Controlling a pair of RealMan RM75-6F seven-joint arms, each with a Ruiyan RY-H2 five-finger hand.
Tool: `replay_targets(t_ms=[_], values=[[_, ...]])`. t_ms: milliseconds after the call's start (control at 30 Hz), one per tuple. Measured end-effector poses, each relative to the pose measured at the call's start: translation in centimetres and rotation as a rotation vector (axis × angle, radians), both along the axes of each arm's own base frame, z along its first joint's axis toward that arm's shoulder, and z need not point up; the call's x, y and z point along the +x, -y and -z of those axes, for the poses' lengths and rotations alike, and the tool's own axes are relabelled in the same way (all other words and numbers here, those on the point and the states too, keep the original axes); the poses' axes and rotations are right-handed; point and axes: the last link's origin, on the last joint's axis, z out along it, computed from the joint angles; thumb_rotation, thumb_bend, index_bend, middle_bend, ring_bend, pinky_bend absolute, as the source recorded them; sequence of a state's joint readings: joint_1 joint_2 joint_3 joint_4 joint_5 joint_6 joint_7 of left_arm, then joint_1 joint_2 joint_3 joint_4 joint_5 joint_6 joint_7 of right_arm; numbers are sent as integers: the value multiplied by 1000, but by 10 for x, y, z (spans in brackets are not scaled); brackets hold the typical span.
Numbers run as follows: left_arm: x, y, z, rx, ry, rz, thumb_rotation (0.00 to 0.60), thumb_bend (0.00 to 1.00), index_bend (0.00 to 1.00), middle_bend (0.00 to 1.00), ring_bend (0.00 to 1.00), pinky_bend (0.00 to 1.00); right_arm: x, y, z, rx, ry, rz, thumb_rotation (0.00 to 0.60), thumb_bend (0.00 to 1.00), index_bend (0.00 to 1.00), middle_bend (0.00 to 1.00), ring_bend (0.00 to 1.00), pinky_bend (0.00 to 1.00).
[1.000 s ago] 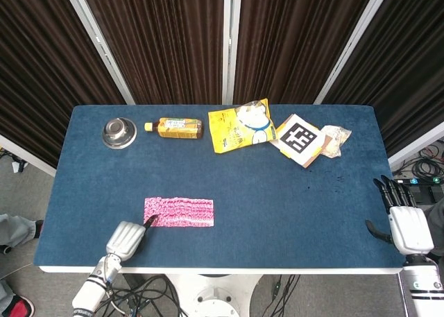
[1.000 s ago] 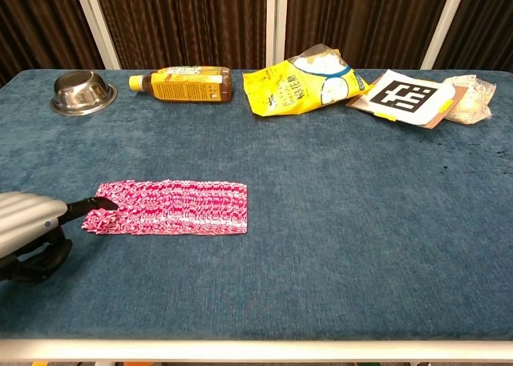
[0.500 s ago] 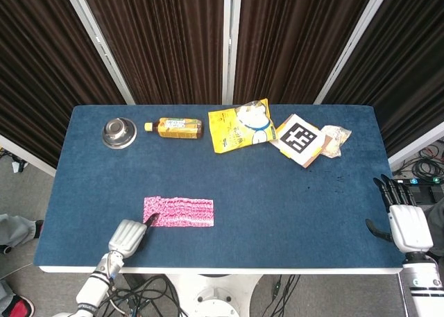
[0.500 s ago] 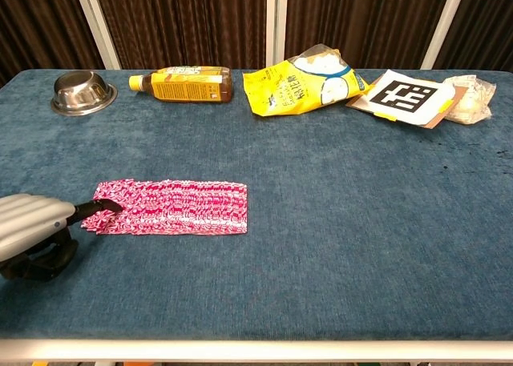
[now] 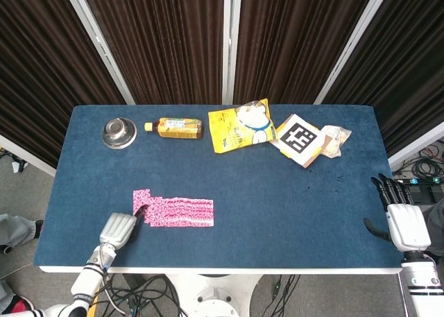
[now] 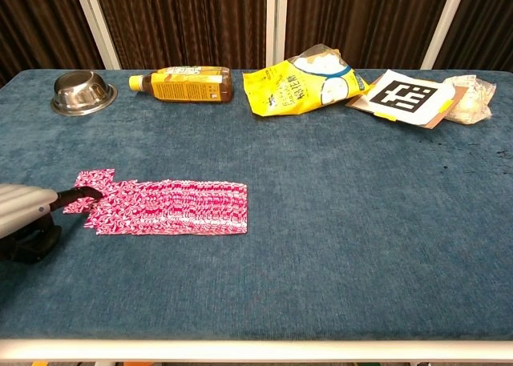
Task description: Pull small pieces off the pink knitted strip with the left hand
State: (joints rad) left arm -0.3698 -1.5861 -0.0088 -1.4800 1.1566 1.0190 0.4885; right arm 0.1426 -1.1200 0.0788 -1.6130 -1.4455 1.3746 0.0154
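The pink knitted strip [image 5: 182, 212] [image 6: 172, 207] lies flat near the table's front left. A small pink piece [image 5: 143, 195] [image 6: 94, 190] sticks out past the strip's left end, shifted up and to the left, still touching the strip's corner. My left hand [image 5: 119, 228] [image 6: 22, 212] lies low at the front left edge, and one dark fingertip [image 5: 141, 211] [image 6: 83, 193] presses on that piece. The thumb sits apart underneath. My right hand [image 5: 405, 223] hangs beyond the table's right edge, fingers stretched out and holding nothing.
Along the back stand a steel bowl [image 5: 119, 132] [image 6: 82, 93], a lying tea bottle [image 5: 177, 128] [image 6: 186, 85], a yellow snack bag [image 5: 239, 126] [image 6: 303, 83], a card with a black-and-white marker [image 5: 300, 139] [image 6: 409, 97] and a clear wrapped packet [image 5: 335, 140] [image 6: 470, 96].
My left hand has drawn back to the left, and its fingertip has dragged a small piece out from the strip's left end. The right hand has stayed where it was.
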Motion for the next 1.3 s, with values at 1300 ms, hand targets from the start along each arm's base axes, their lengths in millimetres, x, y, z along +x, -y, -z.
replay_targets(t_ms=[1300], values=[[-27, -34, -34, 110, -41, -89, 600, 721, 86, 862, 927, 967, 2, -1, 0, -12, -14, 21, 600, 195, 0, 0, 0, 0]])
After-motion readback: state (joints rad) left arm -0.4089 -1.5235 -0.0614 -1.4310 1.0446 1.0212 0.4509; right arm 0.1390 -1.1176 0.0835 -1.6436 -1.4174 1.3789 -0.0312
